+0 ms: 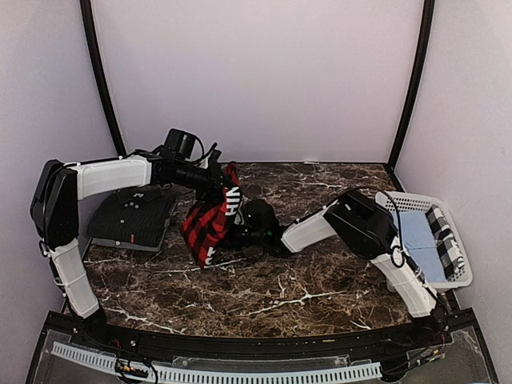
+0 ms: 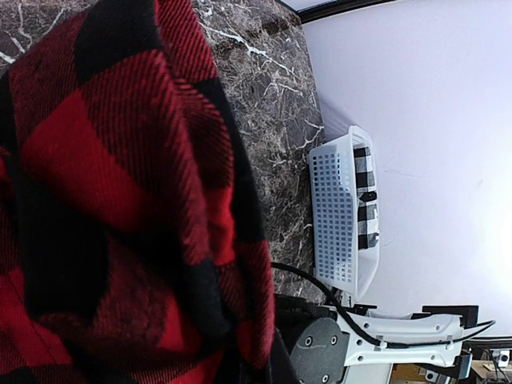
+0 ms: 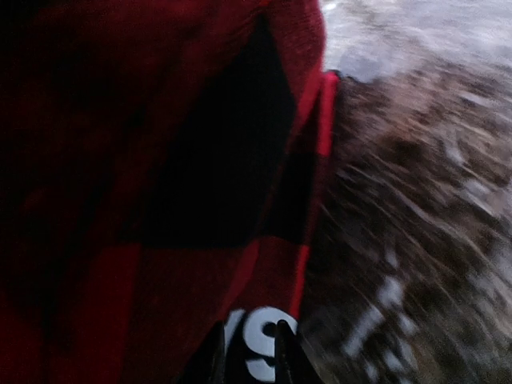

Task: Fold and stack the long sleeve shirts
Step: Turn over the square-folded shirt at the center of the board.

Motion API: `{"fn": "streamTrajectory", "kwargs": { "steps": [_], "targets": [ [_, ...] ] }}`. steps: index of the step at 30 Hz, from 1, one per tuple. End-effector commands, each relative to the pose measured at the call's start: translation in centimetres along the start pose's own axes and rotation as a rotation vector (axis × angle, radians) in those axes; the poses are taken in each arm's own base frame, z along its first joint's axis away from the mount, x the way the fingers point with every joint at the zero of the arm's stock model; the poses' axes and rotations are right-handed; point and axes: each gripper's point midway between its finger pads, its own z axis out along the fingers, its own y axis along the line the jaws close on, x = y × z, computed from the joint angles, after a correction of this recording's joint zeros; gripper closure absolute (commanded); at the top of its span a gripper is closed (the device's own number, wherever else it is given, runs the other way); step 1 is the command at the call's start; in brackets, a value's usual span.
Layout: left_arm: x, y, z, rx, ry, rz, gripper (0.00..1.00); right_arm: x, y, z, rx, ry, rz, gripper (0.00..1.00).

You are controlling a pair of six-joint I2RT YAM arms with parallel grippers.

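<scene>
Flannel (image 1: 210, 228) hangs bunched in the air just left of the worktop's (image 1: 320, 280) middle, nearer the far edge than the near one. Its top is up at your left end effector (image 1: 223, 181) and its lower end is close to the marble; whether it touches, you cannot tell. It is not folded yet. Held high like this, the cloth can drop and straighten under its own weight, which I judge is the reason for the lift before you lay it flat.

Your left end effector looks clamped on the flannel, since the shirt's weight hangs from it, though check cloth fills the left wrist view and hides the fingers. The left arm rises from its base at the near left corner, bends by the left edge and reaches level toward the centre, passing above the charcoal shirt (image 1: 132, 214).

Your right arm comes in low from the near right corner, forearm stretched left, and your right end effector (image 1: 254, 224) sits against the flannel's right side at mid height. In the right wrist view its fingertips (image 3: 210, 360) stand close together with the white lettering (image 3: 258, 332) showing between them. Blur leaves it unclear whether they bite the cloth or only flank it.

The charcoal shirt lies folded flat by the left edge, likely the base of the stack. A basket (image 1: 460, 276) holding more cloth sits at the right edge.
</scene>
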Motion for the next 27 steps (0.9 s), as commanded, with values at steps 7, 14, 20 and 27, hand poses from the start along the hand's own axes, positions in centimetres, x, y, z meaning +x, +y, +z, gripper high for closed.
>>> {"fn": "streamTrajectory", "kwargs": {
  "steps": [7,14,20,27],
  "targets": [
    [-0.6,-2.5,-0.5,0.08,-0.017,0.067,1.0,-0.9,-2.3,-5.0,0.256,-0.073,-0.067,0.78],
    [-0.3,-2.4,-0.2,0.092,0.001,0.079,1.0,-1.8,-3.3,-10.9,0.445,-0.137,-0.133,0.73],
    [1.9,-2.9,3.4,0.094,0.066,0.11,1.0,-4.7,2.3,-20.6,0.629,-0.3,-0.298,0.63],
    [7.4,-3.3,14.8,-0.012,0.21,0.166,0.72,-6.6,3.1,-31.6,0.807,-0.427,-0.334,0.47]
  ]
}}
